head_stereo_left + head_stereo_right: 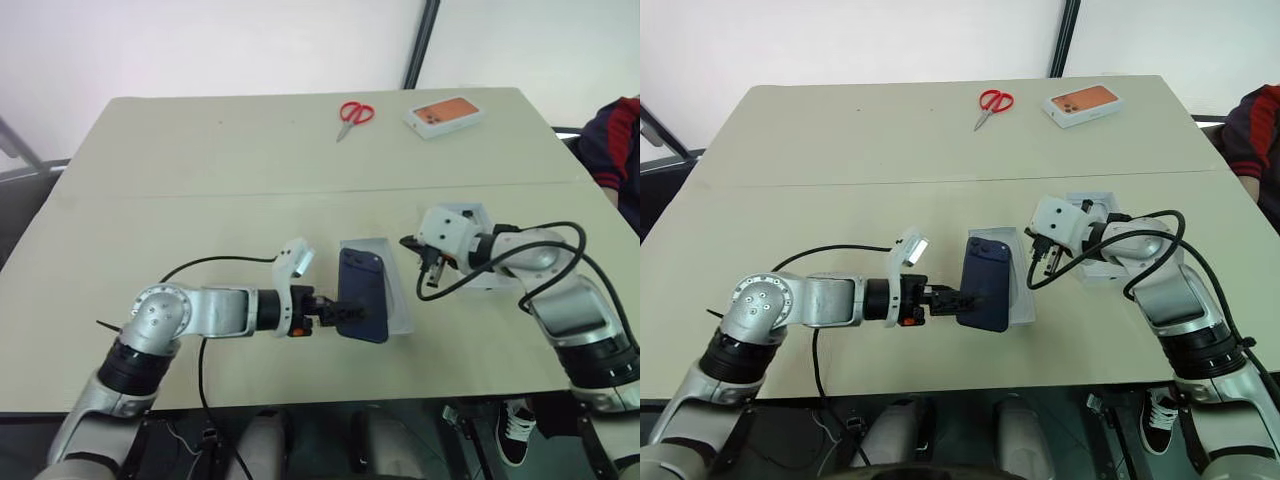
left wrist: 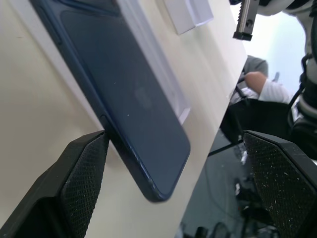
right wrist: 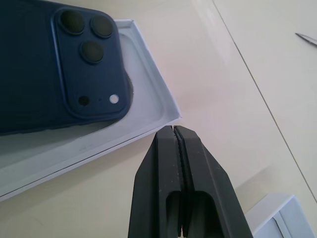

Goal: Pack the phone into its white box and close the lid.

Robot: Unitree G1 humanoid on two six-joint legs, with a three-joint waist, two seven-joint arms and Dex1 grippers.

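The navy phone (image 1: 985,282) lay tilted across the white box (image 1: 400,300), apparently not yet seated, the left gripper (image 1: 962,298) spread wide at its edge, the right gripper (image 3: 179,148) pressed together nearby, the lid (image 1: 1110,272) still off.

Slim dark navy-blue phone (image 1: 362,294) lies back-up, partly in shallow white cardboard box (image 1: 394,296), near end overhanging box edge. Left gripper (image 1: 333,310) at phone's near-left edge. Right gripper (image 1: 432,277) hangs just right of box. Red-handled scissors (image 1: 354,117), orange-topped white box (image 1: 444,114) at table's (image 1: 200,180) far side.
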